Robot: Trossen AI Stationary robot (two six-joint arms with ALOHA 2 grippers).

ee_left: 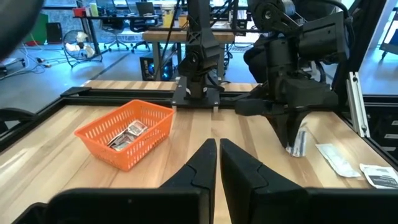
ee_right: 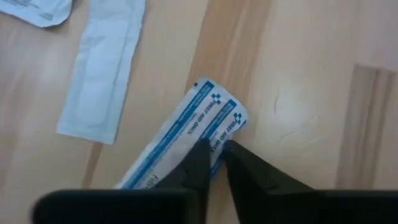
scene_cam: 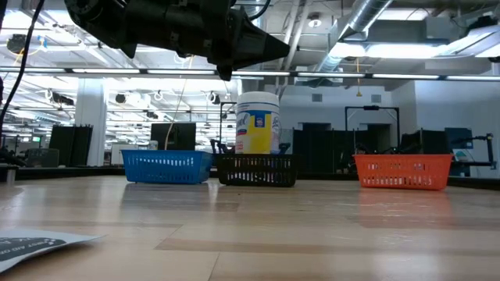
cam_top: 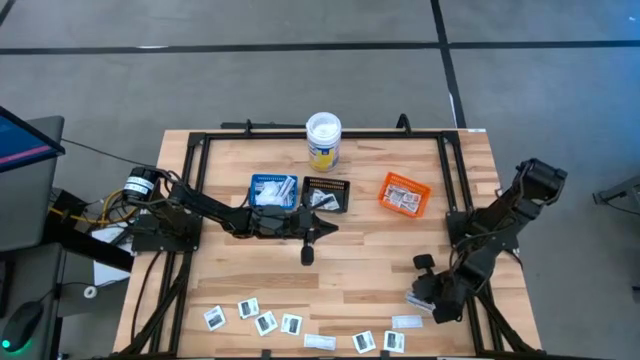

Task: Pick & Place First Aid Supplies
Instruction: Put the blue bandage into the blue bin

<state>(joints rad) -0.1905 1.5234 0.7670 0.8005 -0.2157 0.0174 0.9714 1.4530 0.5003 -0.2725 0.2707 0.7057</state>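
The right gripper (ee_right: pixel 213 152) pinches a blue-and-white packet (ee_right: pixel 186 138) near the bench's front right corner, seemingly to lift it for a tray.

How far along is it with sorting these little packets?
Partway. Some packets already lie in the blue tray, black tray and orange tray. In hand: the right gripper is pinched on a white-and-blue strip packet. Left: roughly ten loose packets along the table's front edge. The left gripper hovers shut mid-table.
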